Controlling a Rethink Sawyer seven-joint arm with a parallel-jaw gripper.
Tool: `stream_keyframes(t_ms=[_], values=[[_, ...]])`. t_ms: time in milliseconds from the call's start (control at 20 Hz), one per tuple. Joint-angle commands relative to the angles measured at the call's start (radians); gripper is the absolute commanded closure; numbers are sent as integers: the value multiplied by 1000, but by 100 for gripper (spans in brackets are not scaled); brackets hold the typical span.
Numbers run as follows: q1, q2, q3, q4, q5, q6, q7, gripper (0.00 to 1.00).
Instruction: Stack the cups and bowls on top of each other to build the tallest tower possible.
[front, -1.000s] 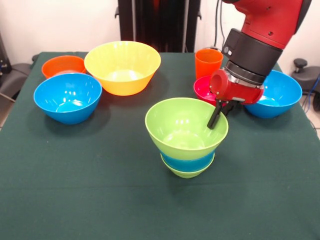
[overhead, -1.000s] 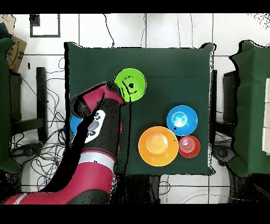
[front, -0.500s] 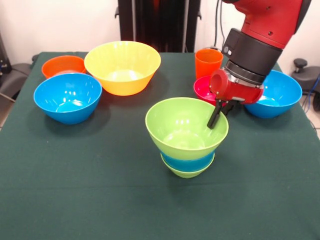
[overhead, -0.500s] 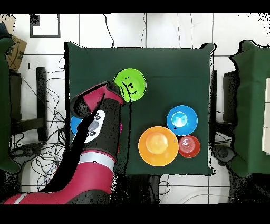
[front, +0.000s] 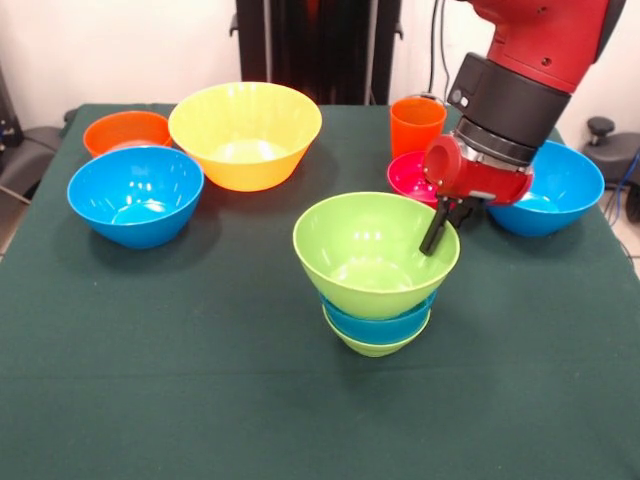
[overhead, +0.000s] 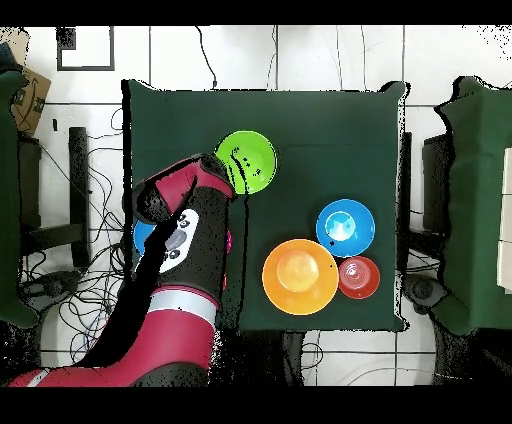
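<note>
Front view: hand (front: 436, 232) at lime bowl (front: 375, 257) rim.

I saw a lime green bowl (front: 375, 255) over blue and green bands, a yellow bowl (front: 245, 133), two blue bowls (front: 135, 194), an orange cup (front: 416, 124), and a dark green tablecloth (front: 200, 380).

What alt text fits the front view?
A red arm's claw grips the rim of a lime bowl atop a blue and green stack. Around it on the green table: yellow, orange and two blue bowls, a pink bowl, an orange cup.
</note>
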Motion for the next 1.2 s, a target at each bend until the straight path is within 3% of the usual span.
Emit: stream_keyframes(t_ms=[50, 150, 200, 1000, 1200], values=[[-19, -34, 119, 39, 28, 67, 27, 100], [-20, -34, 122, 37, 29, 76, 22, 100], [-21, -35, 123, 37, 28, 83, 19, 0], [-19, -38, 116, 29, 27, 95, 29, 0], [-43, -113, 127, 57, 49, 171, -18, 0]])
